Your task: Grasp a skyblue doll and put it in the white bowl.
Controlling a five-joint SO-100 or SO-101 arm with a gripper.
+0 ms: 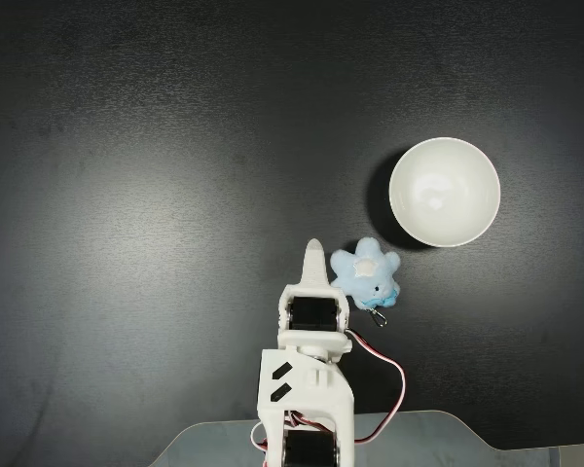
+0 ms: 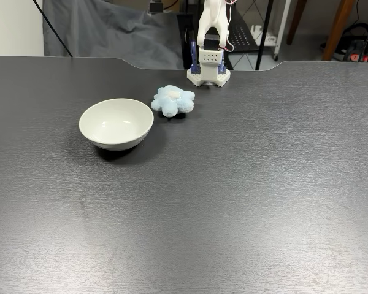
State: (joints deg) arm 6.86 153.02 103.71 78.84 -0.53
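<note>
The skyblue doll [image 1: 366,273] lies flat on the black table, a small metal clasp at its near edge. It also shows in the front fixed view [image 2: 173,100], just right of the white bowl [image 2: 116,122]. The bowl [image 1: 444,192] stands upright with nothing inside, a short gap away from the doll. My gripper [image 1: 313,255] shows from above as a single white pointed tip, shut and holding nothing. It sits close beside the doll, on the doll's left in the top-down fixed view, not touching it.
The arm's base [image 2: 208,61] stands at the table's back edge in the front fixed view. Red and white wires [image 1: 394,375] loop off the arm. Behind the table are a grey cloth [image 2: 104,30] and furniture legs.
</note>
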